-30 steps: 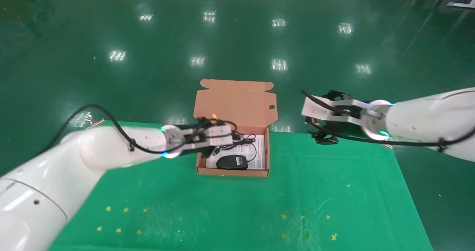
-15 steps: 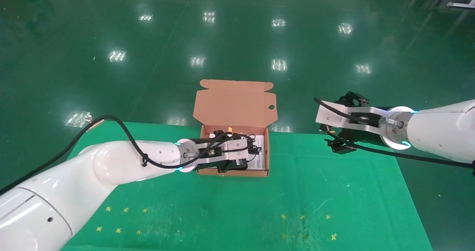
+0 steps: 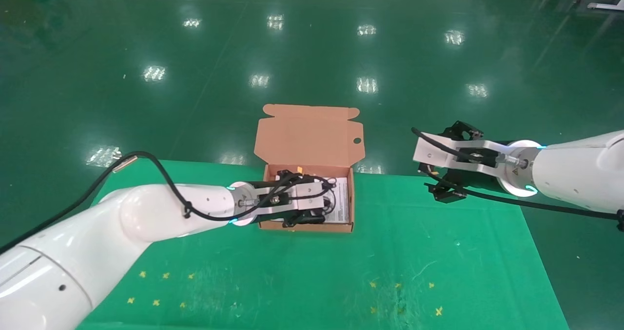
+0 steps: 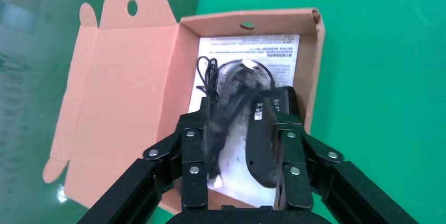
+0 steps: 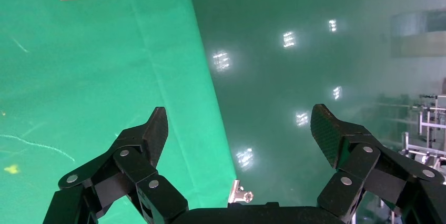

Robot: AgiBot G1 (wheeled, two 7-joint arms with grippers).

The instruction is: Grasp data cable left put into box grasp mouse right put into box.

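The orange-brown box [image 3: 307, 227] [image 4: 311, 61] sits open at the table's far edge with its lid [image 3: 309, 134] folded back. Inside, on the white leaflet [image 4: 252, 50], lies the black mouse [image 4: 263, 134] [image 3: 313, 218], partly hidden under my left arm. My left gripper [image 3: 321, 207] [image 4: 243, 116] is above the box with its fingers slightly apart. The data cable [image 4: 213, 140] shows as a blurred black bundle beside one finger, above the leaflet. My right gripper [image 3: 438, 163] [image 5: 239, 116] hangs open and empty over the table's far right edge, well clear of the box.
The green cloth table [image 3: 312, 281] carries small yellow marks near its front. Its far edge [image 5: 202, 92] drops to the glossy green floor just behind the box and under my right gripper. A metal clip [image 5: 239, 195] sits at that edge.
My left gripper has moved right from above the box's left side, staying above the box with the cable, and its fingers now stand apart. The right gripper drew back to the right, then stayed.
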